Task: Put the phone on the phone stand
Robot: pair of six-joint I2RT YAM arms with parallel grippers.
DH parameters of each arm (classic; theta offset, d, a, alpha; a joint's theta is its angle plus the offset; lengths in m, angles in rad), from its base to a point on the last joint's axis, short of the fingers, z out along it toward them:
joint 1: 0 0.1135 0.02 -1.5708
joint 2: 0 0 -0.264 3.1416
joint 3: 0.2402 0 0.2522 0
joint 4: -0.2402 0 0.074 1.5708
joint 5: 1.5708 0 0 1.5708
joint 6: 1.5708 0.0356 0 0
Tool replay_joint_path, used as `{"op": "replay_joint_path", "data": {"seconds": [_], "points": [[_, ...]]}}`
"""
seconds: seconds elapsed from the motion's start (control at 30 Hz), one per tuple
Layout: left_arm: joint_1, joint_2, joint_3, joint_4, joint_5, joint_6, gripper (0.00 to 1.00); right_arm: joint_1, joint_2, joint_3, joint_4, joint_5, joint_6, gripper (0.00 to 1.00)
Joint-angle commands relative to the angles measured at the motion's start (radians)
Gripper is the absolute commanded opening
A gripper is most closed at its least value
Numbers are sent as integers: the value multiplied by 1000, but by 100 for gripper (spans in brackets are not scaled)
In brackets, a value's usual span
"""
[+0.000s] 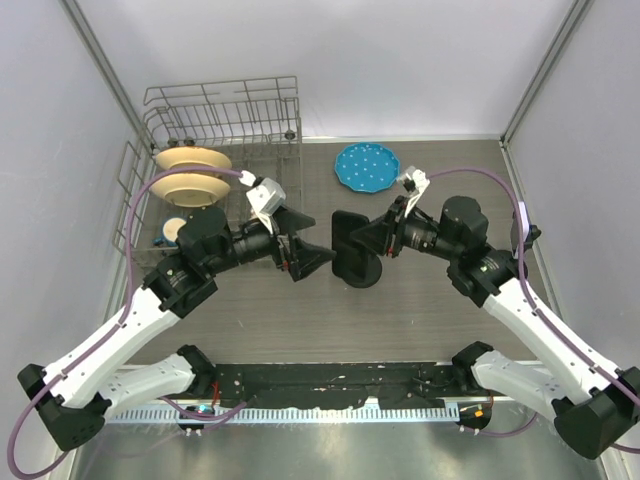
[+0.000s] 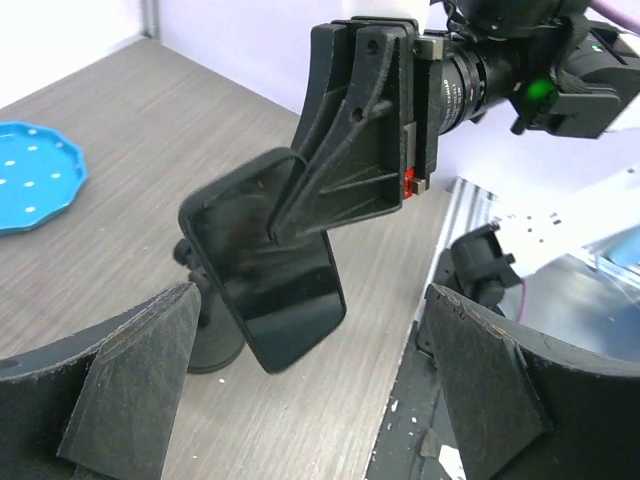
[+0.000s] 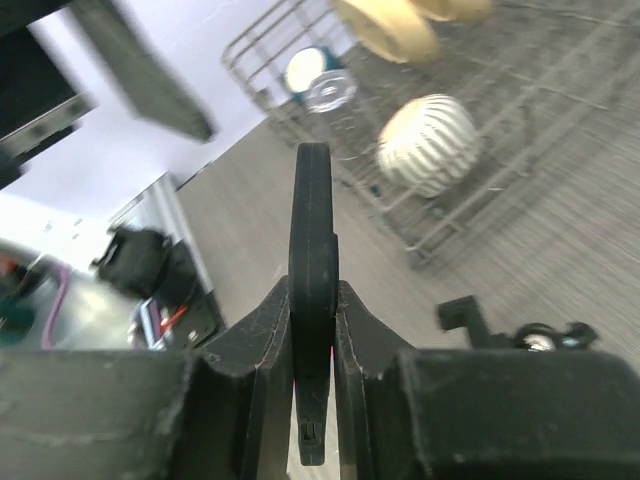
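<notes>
Overhead view of a grey wood-grain table [image 1: 250, 320] with two robot arms reaching in from the bottom edge and meeting near the centre of the frame.

The right gripper [image 1: 360, 235] is clamped on a black phone [image 1: 345, 232], pinching it by one long side. The right wrist view shows the phone edge-on, squeezed between the two fingers [image 3: 250, 350]. Just below the phone in the overhead view sits the black phone stand [image 1: 362, 272], on a round base. In the left wrist view the phone hangs tilted, its dark screen facing the camera, and its lower end overlaps the stand [image 2: 212, 335] behind it (whether the two touch cannot be told).

The left gripper [image 1: 312, 245] sits just left of the phone with its fingers [image 2: 130, 380] spread wide apart, holding nothing. The phone appears in the gap between them in its own wrist view.

At the upper left of the overhead frame stands a wire dish rack [image 1: 220, 120] holding cream plates [image 1: 190, 160]. A blue plate [image 1: 366, 165] lies on the table at upper centre, well apart from the phone.
</notes>
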Motion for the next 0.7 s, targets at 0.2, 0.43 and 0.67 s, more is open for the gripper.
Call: {"op": "replay_joint_path", "data": {"seconds": [0.2,0.43,0.67], "points": [[18,28,-6,147,314,-74,98,5,-114,-49,243,-460,-9,1],[18,78,-19,271,465,-175,71,5,-161,-72,341,-455,32,1],[20,100,-12,299,506,-189,47,5,-132,-92,441,-463,86,1]]}}
